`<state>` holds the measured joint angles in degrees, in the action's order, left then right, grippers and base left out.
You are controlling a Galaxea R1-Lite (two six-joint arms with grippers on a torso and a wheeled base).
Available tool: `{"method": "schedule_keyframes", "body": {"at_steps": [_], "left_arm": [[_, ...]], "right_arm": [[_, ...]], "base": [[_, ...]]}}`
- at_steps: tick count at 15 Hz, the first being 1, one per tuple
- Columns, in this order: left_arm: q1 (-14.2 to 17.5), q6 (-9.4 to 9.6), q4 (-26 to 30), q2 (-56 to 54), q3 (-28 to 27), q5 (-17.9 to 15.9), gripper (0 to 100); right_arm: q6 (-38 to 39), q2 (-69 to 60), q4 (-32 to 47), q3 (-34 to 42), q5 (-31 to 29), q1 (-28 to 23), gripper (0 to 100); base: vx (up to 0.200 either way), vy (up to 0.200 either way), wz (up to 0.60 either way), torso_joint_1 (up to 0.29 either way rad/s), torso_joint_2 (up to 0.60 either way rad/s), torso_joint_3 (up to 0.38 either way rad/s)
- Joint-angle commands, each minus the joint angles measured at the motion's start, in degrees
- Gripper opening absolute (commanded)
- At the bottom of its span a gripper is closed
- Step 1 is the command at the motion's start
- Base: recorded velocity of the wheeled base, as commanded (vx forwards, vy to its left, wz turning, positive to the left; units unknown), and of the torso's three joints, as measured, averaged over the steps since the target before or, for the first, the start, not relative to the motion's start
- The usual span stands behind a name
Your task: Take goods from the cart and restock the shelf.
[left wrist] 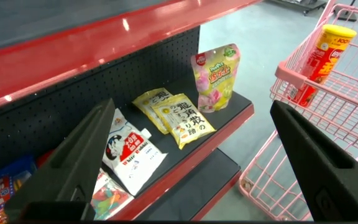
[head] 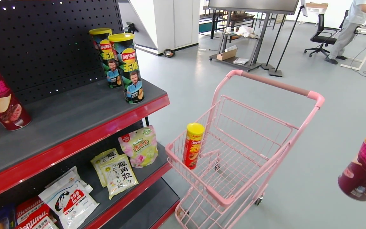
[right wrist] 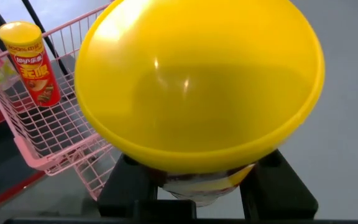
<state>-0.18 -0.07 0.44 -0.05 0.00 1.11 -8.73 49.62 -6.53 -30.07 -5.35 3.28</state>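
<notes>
The cart (head: 267, 83) is pink, the red can (head: 192, 149) in it has a yellow lid, as does the maroon can (head: 364, 171), and the shelf (head: 75, 117) is grey edged in red.

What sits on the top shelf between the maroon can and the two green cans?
Nothing: in the head view the shelf is bare between the maroon can and the green cans.
</notes>
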Motion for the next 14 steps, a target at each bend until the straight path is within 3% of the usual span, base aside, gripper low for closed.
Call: {"method": "schedule_keyframes", "body": {"at_steps": [1,14], "left_arm": [[0.0,-0.01,0.0,0.0,0.0,0.0,100],[0.0,-0.01,0.0,0.0,0.0,0.0,100]], "right_arm": [[0.0,0.0,-0.1,0.3,-0.1,0.1,0],[0.0,-0.9,-0.6,2.8,-0.1,0.1,0]], "base": [[0.0,0.0,0.0,0.159,-0.44,-0.276],[0.0,0.0,0.0,0.183,-0.44,-0.261]]}}
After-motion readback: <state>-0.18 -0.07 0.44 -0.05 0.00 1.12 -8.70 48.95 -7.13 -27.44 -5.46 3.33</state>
